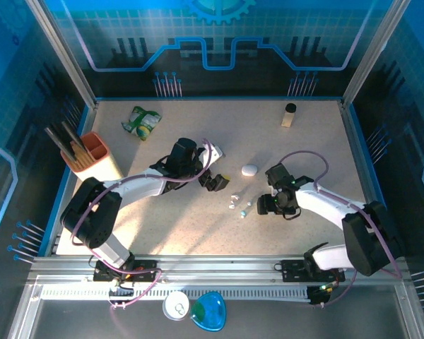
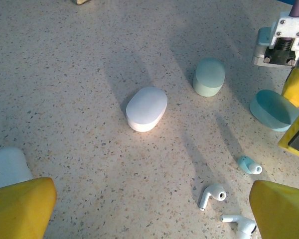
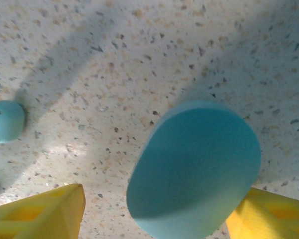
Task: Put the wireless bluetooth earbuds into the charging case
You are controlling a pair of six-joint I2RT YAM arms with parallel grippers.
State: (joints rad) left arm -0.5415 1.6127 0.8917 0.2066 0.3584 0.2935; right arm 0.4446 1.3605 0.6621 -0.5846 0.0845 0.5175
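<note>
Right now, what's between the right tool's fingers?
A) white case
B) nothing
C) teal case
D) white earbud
C: the right wrist view has the teal case between the yellow fingers of the right tool; the white case lies off by itself.

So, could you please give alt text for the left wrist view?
A white pebble-shaped case lies centre on a speckled table, teal case parts beyond it. Two white earbuds and one teal earbud lie at lower right, by a yellow finger of the open left gripper.
</note>
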